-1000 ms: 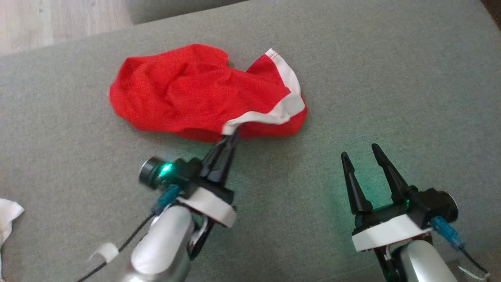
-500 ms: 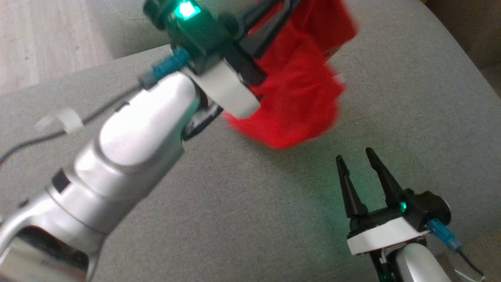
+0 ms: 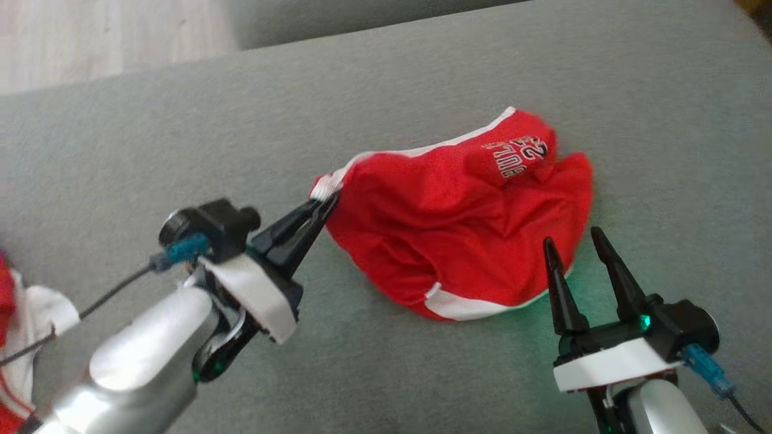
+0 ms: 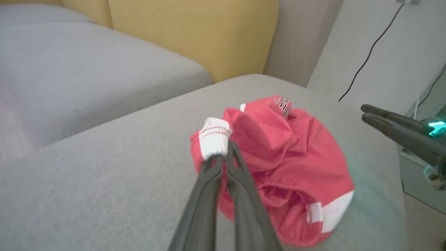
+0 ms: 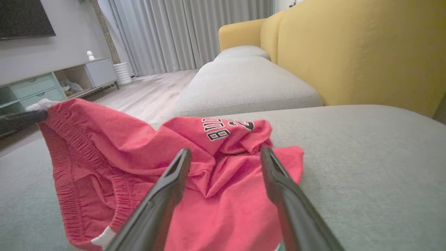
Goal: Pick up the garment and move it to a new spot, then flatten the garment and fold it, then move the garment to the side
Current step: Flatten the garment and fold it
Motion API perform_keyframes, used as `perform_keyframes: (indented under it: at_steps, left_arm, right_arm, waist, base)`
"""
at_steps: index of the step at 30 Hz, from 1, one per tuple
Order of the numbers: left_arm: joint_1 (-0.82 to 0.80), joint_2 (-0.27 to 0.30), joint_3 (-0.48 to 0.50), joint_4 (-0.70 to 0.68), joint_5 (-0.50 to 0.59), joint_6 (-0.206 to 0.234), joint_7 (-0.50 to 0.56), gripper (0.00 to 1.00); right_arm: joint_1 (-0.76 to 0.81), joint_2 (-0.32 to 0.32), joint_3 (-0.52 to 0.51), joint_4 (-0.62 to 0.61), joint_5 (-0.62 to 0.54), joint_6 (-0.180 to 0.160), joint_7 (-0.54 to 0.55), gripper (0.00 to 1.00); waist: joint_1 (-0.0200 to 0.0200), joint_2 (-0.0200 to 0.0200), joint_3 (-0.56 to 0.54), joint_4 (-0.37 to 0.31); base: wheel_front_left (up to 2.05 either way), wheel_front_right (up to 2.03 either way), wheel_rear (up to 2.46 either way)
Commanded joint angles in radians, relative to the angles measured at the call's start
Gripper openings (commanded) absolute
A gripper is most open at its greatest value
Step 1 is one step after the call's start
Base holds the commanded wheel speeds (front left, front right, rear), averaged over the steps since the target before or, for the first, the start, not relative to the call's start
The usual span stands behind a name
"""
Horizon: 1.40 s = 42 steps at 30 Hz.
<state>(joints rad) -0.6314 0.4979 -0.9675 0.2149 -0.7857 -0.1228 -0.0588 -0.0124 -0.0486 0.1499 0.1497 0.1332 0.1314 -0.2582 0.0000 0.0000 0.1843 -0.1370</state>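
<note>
The garment (image 3: 458, 223) is a pair of red mesh shorts with white trim and a printed logo, lying crumpled on the grey sofa cushion (image 3: 422, 72). My left gripper (image 3: 329, 202) is shut on a white-trimmed corner at the garment's left end, pinching it a little above the cushion; the left wrist view shows that corner (image 4: 214, 139) bunched between the fingertips (image 4: 223, 157). My right gripper (image 3: 573, 238) stands open just in front of the garment's right edge, touching nothing. In the right wrist view the garment (image 5: 146, 160) spreads behind the two parted fingers (image 5: 167, 188).
More red and white cloth (image 3: 24, 319) lies at the far left edge. Wooden floor (image 3: 90, 36) shows beyond the cushion's far edge. A second grey cushion (image 5: 244, 83) and yellow backrests (image 5: 348, 52) stand beyond, with a TV cabinet (image 5: 41, 83) across the room.
My left gripper lifted the garment by its white-trimmed corner, swung it up and over, and set it down further right, turned over with the logo showing. The head camera also shifted. The right gripper stayed open.
</note>
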Motion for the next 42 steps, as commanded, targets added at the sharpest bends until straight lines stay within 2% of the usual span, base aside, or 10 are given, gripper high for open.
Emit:
perform_keyframes:
  at_steps: [1, 10, 17, 18, 22, 28, 34, 39, 40, 42]
  left_arm:
    - [-0.045, 0.034, 0.045, -0.010, -0.003, 0.007, -0.024, 0.00]
    - [-0.032, 0.022, 0.046, 0.069, 0.004, 0.011, -0.081, 0.00]
    - [-0.056, 0.009, 0.029, 0.084, 0.011, 0.004, -0.094, 0.00]
    - [-0.056, 0.009, 0.029, 0.084, 0.011, 0.004, -0.094, 0.00]
    - [-0.076, -0.002, 0.010, 0.085, 0.008, -0.001, -0.095, 0.00]
    - [-0.119, -0.019, -0.023, 0.087, 0.009, -0.005, -0.102, 0.00]
    - [-0.150, -0.037, -0.061, 0.098, -0.002, -0.007, -0.113, 0.00]
    - [-0.164, -0.029, -0.083, 0.100, -0.017, -0.008, -0.128, 0.00]
    - [-0.168, -0.025, -0.085, 0.101, -0.019, -0.008, -0.131, 0.00]
    - [-0.180, -0.015, -0.086, 0.104, -0.020, -0.008, -0.135, 0.00]
  right_arm:
    - [-0.038, -0.003, 0.019, -0.034, -0.004, -0.001, -0.004, 1.00]
    - [-0.145, -0.051, 0.008, 0.009, 0.076, -0.001, -0.004, 1.00]
    - [-0.351, -0.194, 0.076, 0.209, 0.187, -0.001, -0.001, 1.00]
    - [-0.351, -0.194, 0.076, 0.209, 0.187, -0.001, -0.001, 1.00]
    - [-0.504, -0.288, 0.148, 0.315, 0.265, -0.001, 0.075, 1.00]
    - [-0.685, -0.414, 0.323, 0.440, 0.359, -0.001, 0.246, 1.00]
    - [-0.725, -0.494, 0.511, 0.497, 0.513, -0.001, 0.409, 1.00]
    - [-0.722, -0.548, 0.596, 0.465, 0.635, -0.001, 0.448, 0.98]
    - [-0.727, -0.553, 0.601, 0.467, 0.646, -0.001, 0.436, 0.00]
    - [-0.743, -0.555, 0.615, 0.471, 0.659, -0.001, 0.415, 0.00]
  waist:
    - [0.0000, 0.0000, 0.037, 0.048]
    - [0.0000, 0.0000, 0.093, 0.129]
    - [0.0000, 0.0000, 0.137, 0.173]
    - [0.0000, 0.0000, 0.137, 0.173]
    - [0.0000, 0.0000, 0.158, 0.194]
    - [0.0000, 0.0000, 0.189, 0.236]
    - [0.0000, 0.0000, 0.192, 0.270]
    - [0.0000, 0.0000, 0.197, 0.270]
    - [0.0000, 0.0000, 0.200, 0.266]
    - [0.0000, 0.0000, 0.209, 0.257]
  base:
    - [0.00, 0.00, 0.00]
    - [0.00, 0.00, 0.00]
    - [0.00, 0.00, 0.00]
    - [0.00, 0.00, 0.00]
    - [0.00, 0.00, 0.00]
    - [0.00, 0.00, 0.00]
    - [0.00, 0.00, 0.00]
    - [0.00, 0.00, 0.00]
    - [0.00, 0.00, 0.00]
    - [0.00, 0.00, 0.00]
